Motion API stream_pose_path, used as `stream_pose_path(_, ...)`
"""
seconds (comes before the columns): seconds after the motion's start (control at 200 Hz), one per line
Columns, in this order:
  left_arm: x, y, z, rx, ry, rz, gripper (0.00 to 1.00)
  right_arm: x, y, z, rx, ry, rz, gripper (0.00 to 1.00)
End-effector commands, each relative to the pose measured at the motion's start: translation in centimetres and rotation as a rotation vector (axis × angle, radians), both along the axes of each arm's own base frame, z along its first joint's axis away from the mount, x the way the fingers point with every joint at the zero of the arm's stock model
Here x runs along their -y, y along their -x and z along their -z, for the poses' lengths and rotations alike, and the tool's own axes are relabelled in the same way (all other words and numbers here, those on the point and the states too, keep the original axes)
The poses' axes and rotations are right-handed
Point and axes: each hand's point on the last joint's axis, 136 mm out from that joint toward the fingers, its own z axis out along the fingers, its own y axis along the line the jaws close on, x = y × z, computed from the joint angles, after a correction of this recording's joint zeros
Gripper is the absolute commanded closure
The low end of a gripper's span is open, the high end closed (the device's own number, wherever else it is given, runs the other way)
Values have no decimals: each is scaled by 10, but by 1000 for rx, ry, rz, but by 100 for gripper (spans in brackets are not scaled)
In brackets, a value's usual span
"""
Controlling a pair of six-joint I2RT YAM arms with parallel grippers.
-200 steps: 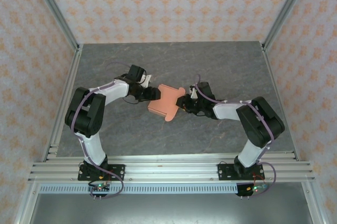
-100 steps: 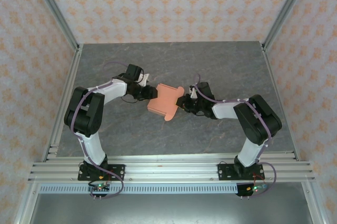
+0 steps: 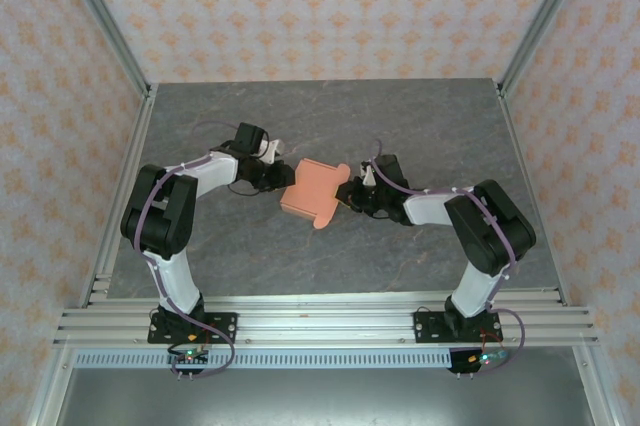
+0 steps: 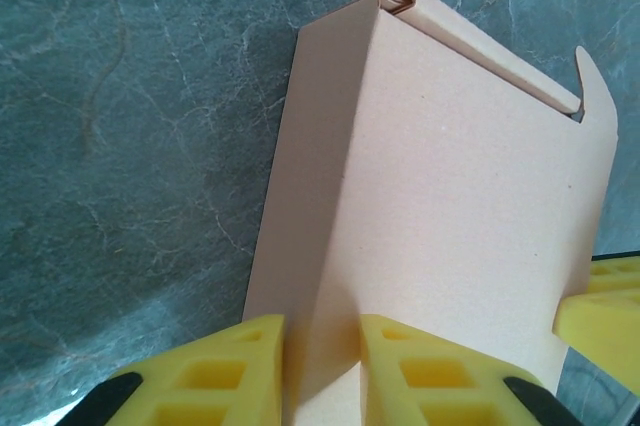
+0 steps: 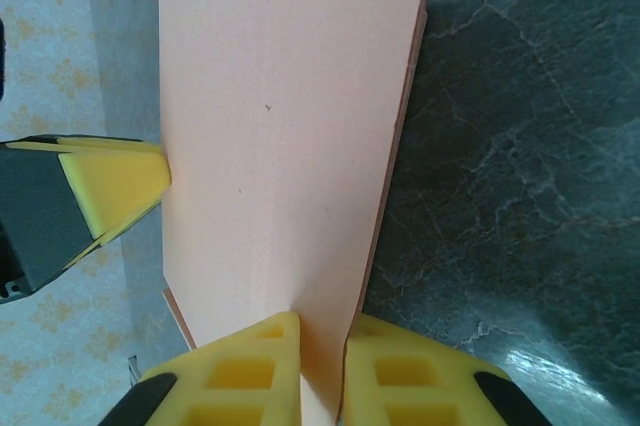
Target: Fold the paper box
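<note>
The salmon-orange paper box [image 3: 315,194], partly folded, is near the middle of the grey worktop [image 3: 420,126], between the two arms. The left end effector [image 3: 284,178] is closing on the box's 9 o'clock edge. The right end effector [image 3: 352,196] is also closing on the 3 o'clock edge.

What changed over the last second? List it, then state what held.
The left gripper closed onto its end of the paper box, and its wrist shifted slightly to the left in the top view. The right gripper closed further on the opposite end. The box stayed between the two arms and barely moved.
</note>
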Motion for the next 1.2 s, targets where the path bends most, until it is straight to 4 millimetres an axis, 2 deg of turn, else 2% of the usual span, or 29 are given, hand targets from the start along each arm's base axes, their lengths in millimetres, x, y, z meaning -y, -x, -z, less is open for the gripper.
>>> stream_pose_path(0.0, 3, 14, 26, -98, 25, -14, 78, -4, -11, -27, 57, -39, 20, 87)
stream_pose_path(0.195, 8, 16, 25, -110, 66, -16, 81, -11, -15, -48, 85, -101, 28, 91)
stream_pose_path(0.22, 8, 19, 36, -137, 62, -16, 81, -11, -17, -51, 90, -108, 30, 91)
stream_pose_path(0.5, 11, 21, 41, -154, 83, -15, 81, -17, -20, -78, 133, -139, 39, 93)
stream_pose_path(0.616, 12, 21, 40, -153, 91, -10, 81, -19, -21, -80, 132, -122, 44, 94)
stream_pose_path(0.916, 13, 21, 41, -157, 96, -4, 80, -22, -24, -70, 98, -72, 62, 95)
stream_pose_path(1.196, 15, 19, 42, -162, 97, -3, 80, -31, -30, -72, 86, -58, 81, 95)
